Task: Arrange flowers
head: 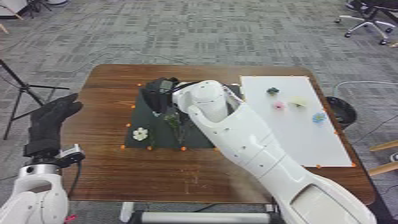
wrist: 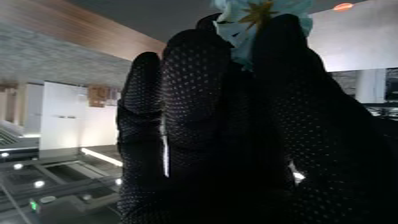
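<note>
In the head view my right hand (head: 157,94) is over the upper left part of the dark mat (head: 197,142). A light blue flower is pinched between the thumb and fingers of my right hand (wrist: 195,75); the flower (wrist: 240,30) stands out past the fingertips. On the mat lie a white flower (head: 140,134) and some green stems (head: 174,121), partly hidden by the right arm. The white board (head: 302,145) holds a pink flower (head: 279,105), a cream flower (head: 298,101), a blue flower (head: 319,117) and a dark green one (head: 273,91). My left hand (head: 51,120) is mostly closed beside the table's left edge.
The brown table (head: 160,175) carries the mat and board, with small orange markers (head: 184,148) around them. A black bin (head: 341,111) stands past the right edge. A tripod (head: 25,89) is at the left, and an office chair (head: 369,21) is far back at the right.
</note>
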`<action>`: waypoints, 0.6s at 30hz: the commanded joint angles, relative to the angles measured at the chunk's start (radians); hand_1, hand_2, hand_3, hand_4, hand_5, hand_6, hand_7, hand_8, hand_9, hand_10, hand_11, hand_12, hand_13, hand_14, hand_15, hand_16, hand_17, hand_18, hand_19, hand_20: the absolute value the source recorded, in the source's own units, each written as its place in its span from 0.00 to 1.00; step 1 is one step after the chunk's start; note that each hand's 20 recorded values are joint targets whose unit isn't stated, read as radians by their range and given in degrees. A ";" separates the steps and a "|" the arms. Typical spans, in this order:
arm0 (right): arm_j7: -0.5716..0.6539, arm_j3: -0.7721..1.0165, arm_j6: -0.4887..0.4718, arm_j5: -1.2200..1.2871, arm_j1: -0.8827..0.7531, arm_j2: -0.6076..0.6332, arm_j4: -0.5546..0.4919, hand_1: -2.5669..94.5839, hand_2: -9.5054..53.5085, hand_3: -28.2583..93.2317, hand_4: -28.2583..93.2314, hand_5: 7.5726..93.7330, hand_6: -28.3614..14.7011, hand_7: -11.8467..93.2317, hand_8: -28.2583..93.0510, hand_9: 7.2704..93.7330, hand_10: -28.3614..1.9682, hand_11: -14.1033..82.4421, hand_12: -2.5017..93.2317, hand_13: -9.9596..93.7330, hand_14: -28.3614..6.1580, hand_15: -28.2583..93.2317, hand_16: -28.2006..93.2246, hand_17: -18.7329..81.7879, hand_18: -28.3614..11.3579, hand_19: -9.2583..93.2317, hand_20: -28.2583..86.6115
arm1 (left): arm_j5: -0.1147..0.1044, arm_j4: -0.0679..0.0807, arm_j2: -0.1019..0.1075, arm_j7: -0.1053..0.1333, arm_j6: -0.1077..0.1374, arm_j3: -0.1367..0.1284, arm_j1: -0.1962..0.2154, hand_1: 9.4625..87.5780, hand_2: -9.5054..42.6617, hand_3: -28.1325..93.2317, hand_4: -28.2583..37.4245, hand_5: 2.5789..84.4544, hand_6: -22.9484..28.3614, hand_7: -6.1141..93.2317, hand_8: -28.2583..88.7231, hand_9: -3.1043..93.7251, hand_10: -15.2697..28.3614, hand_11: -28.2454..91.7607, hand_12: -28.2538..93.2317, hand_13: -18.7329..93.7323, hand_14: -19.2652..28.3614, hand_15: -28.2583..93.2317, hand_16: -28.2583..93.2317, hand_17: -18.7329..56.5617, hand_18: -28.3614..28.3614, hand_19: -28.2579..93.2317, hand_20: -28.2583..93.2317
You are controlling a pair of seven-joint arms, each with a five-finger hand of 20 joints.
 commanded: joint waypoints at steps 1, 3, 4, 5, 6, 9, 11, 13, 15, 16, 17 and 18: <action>-0.051 0.044 -0.020 -0.063 -0.051 -0.073 0.024 0.63 0.00 0.71 0.08 0.78 0.78 0.37 0.27 0.89 0.70 0.17 0.33 0.86 0.68 0.66 0.52 0.52 0.28 0.64 0.71 | -0.005 0.001 0.006 0.015 0.008 0.017 -0.024 0.21 0.24 0.80 0.07 0.59 0.50 0.22 0.18 0.57 0.67 0.43 0.36 0.53 0.77 0.40 0.26 0.31 0.75 0.35 0.40; -0.056 0.060 -0.004 -0.077 -0.068 -0.085 0.031 0.63 0.00 0.71 0.08 0.78 0.78 0.37 0.27 0.89 0.71 0.17 0.32 0.86 0.67 0.66 0.52 0.52 0.28 0.64 0.71 | -0.012 0.003 0.007 0.018 0.015 0.025 -0.029 0.21 0.24 0.80 0.07 0.59 0.51 0.22 0.18 0.57 0.67 0.43 0.36 0.53 0.76 0.40 0.26 0.31 0.75 0.35 0.40; -0.051 0.059 0.000 -0.069 -0.073 -0.084 0.029 0.63 0.00 0.71 0.08 0.78 0.78 0.37 0.27 0.89 0.71 0.17 0.32 0.86 0.67 0.67 0.52 0.52 0.28 0.64 0.71 | -0.011 0.006 0.005 0.020 0.011 0.028 -0.032 0.21 0.24 0.80 0.07 0.59 0.51 0.22 0.18 0.57 0.67 0.43 0.36 0.53 0.76 0.40 0.26 0.31 0.75 0.35 0.40; -0.054 0.065 0.019 -0.064 -0.082 -0.088 0.033 0.63 0.00 0.71 0.08 0.78 0.78 0.37 0.26 0.89 0.71 0.17 0.31 0.86 0.67 0.67 0.52 0.53 0.28 0.64 0.71 | -0.011 0.005 0.005 0.021 0.017 0.029 -0.031 0.21 0.24 0.80 0.07 0.59 0.51 0.22 0.18 0.57 0.67 0.43 0.36 0.53 0.76 0.40 0.26 0.31 0.75 0.35 0.40; -0.048 0.059 0.029 -0.050 -0.086 -0.084 0.031 0.63 0.00 0.71 0.08 0.78 0.79 0.36 0.26 0.89 0.72 0.16 0.30 0.87 0.68 0.67 0.52 0.53 0.29 0.64 0.71 | -0.013 0.006 0.004 0.021 0.018 0.030 -0.032 0.21 0.24 0.80 0.07 0.59 0.51 0.22 0.18 0.57 0.67 0.43 0.36 0.53 0.76 0.40 0.26 0.31 0.75 0.35 0.40; -0.038 0.039 0.089 -0.020 -0.096 -0.070 0.023 0.62 0.00 0.71 0.07 0.78 0.80 0.35 0.24 0.88 0.75 0.17 0.25 0.88 0.69 0.68 0.51 0.53 0.29 0.64 0.70 | -0.018 0.004 0.003 0.025 0.026 0.028 -0.025 0.21 0.24 0.80 0.07 0.59 0.51 0.22 0.18 0.56 0.67 0.43 0.36 0.52 0.76 0.40 0.27 0.31 0.75 0.35 0.40; -0.027 0.026 0.126 0.002 -0.098 -0.062 0.020 0.62 0.00 0.71 0.07 0.79 0.81 0.35 0.23 0.88 0.76 0.17 0.23 0.88 0.69 0.68 0.50 0.53 0.29 0.64 0.71 | -0.019 0.003 0.000 0.029 0.025 0.024 -0.019 0.21 0.24 0.80 0.07 0.58 0.50 0.22 0.18 0.56 0.67 0.43 0.36 0.52 0.76 0.40 0.27 0.31 0.75 0.35 0.40; -0.008 0.008 0.196 0.018 -0.103 -0.052 0.021 0.62 0.00 0.71 0.07 0.79 0.81 0.34 0.23 0.87 0.76 0.17 0.22 0.89 0.70 0.68 0.50 0.53 0.30 0.64 0.71 | -0.020 0.003 -0.002 0.030 0.023 0.024 -0.018 0.21 0.24 0.80 0.07 0.58 0.51 0.22 0.18 0.56 0.67 0.43 0.36 0.52 0.76 0.40 0.27 0.31 0.75 0.35 0.40; 0.004 -0.003 0.241 0.026 -0.105 -0.045 0.022 0.62 0.00 0.71 0.07 0.79 0.81 0.34 0.22 0.86 0.76 0.18 0.20 0.89 0.71 0.68 0.50 0.53 0.30 0.64 0.71 | -0.018 0.004 -0.002 0.030 0.020 0.024 -0.020 0.21 0.24 0.81 0.07 0.58 0.51 0.22 0.18 0.55 0.67 0.42 0.36 0.52 0.76 0.40 0.27 0.31 0.75 0.35 0.40; 0.005 -0.007 0.261 0.028 -0.106 -0.043 0.024 0.62 0.00 0.71 0.07 0.79 0.81 0.34 0.22 0.86 0.76 0.18 0.20 0.89 0.71 0.68 0.50 0.53 0.30 0.64 0.70 | -0.019 0.004 -0.003 0.031 0.021 0.025 -0.020 0.21 0.24 0.81 0.07 0.58 0.51 0.22 0.18 0.55 0.67 0.42 0.36 0.52 0.76 0.40 0.27 0.31 0.75 0.35 0.40; 0.001 -0.007 0.285 0.027 -0.108 -0.043 0.030 0.62 0.00 0.71 0.07 0.79 0.81 0.34 0.22 0.86 0.75 0.18 0.20 0.89 0.71 0.68 0.50 0.54 0.30 0.64 0.70 | -0.020 0.003 -0.003 0.031 0.021 0.025 -0.020 0.21 0.24 0.81 0.07 0.58 0.51 0.22 0.18 0.55 0.66 0.42 0.36 0.52 0.76 0.40 0.27 0.31 0.75 0.35 0.40; 0.004 -0.009 0.289 0.029 -0.110 -0.041 0.029 0.61 0.00 0.71 0.07 0.79 0.81 0.34 0.22 0.86 0.76 0.18 0.20 0.90 0.72 0.68 0.50 0.54 0.30 0.64 0.70 | -0.019 0.003 -0.005 0.031 0.019 0.024 -0.019 0.21 0.23 0.81 0.06 0.58 0.51 0.22 0.18 0.55 0.66 0.42 0.36 0.52 0.76 0.40 0.27 0.31 0.75 0.35 0.40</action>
